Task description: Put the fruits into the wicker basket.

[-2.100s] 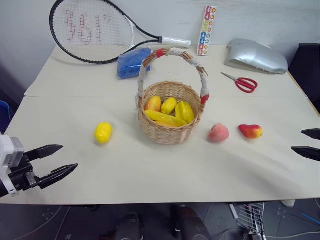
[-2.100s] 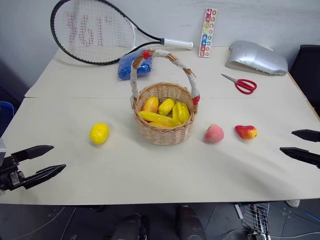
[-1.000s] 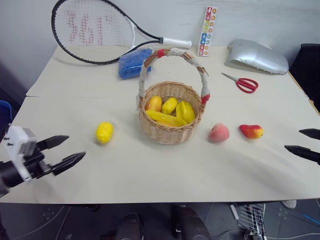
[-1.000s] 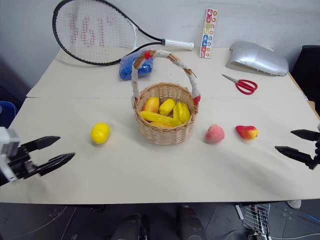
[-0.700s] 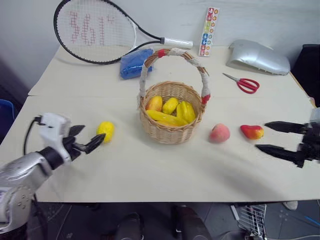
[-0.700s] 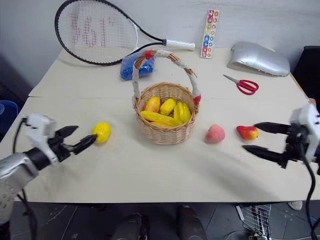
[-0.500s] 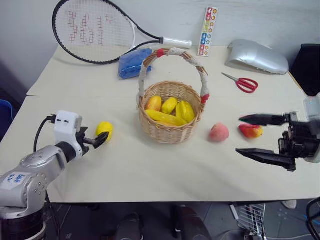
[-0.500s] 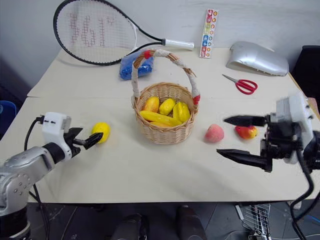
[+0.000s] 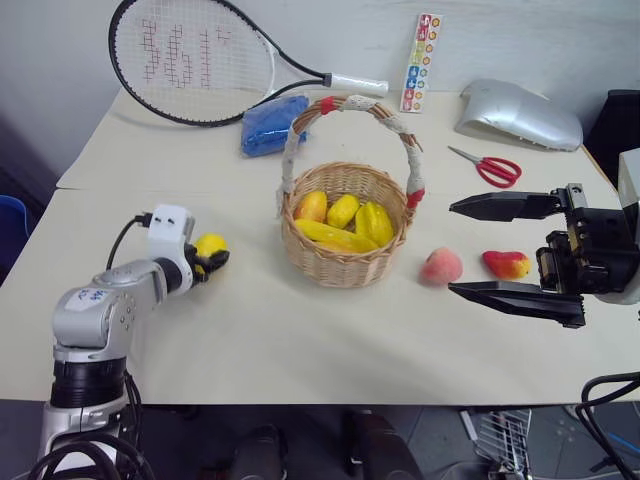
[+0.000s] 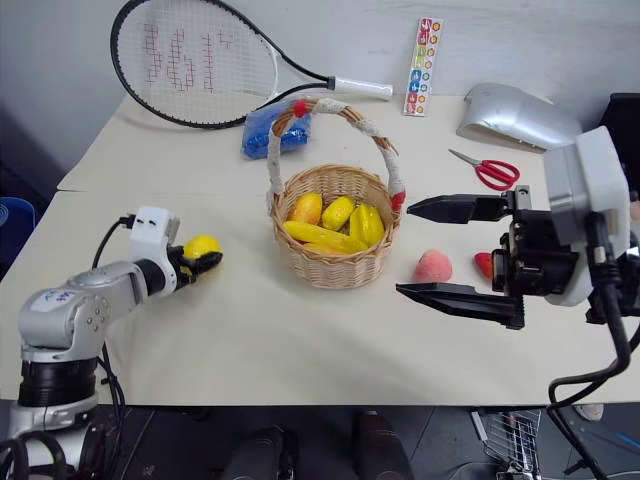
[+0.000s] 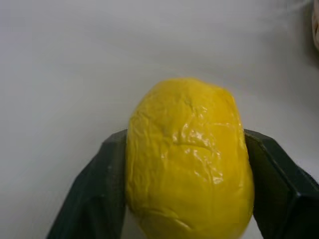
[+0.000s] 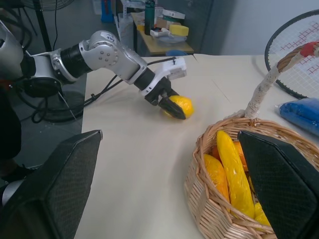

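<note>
The left tool (image 9: 212, 260) pinches the yellow lemon-like fruit (image 9: 209, 244) between its two black fingers, so much of the fruit's lower half is hidden behind them in the head views; the left wrist view shows a finger pressed against each side of it. That fruit sits low over the table (image 9: 300, 340) on its left part, well apart from the wicker basket (image 9: 345, 262). The left arm reaches forward, its tool tilted slightly down.

The right tool (image 9: 478, 248) is spread wide, one finger above the other, pointing across toward the basket and held above the table. In the right eye view it covers most of the mango-like fruit (image 9: 505, 265); the peach (image 9: 441, 266) lies just beside the basket, between the basket and the mango-like fruit. The basket stands mid-table with yellow and orange fruits already inside.
</note>
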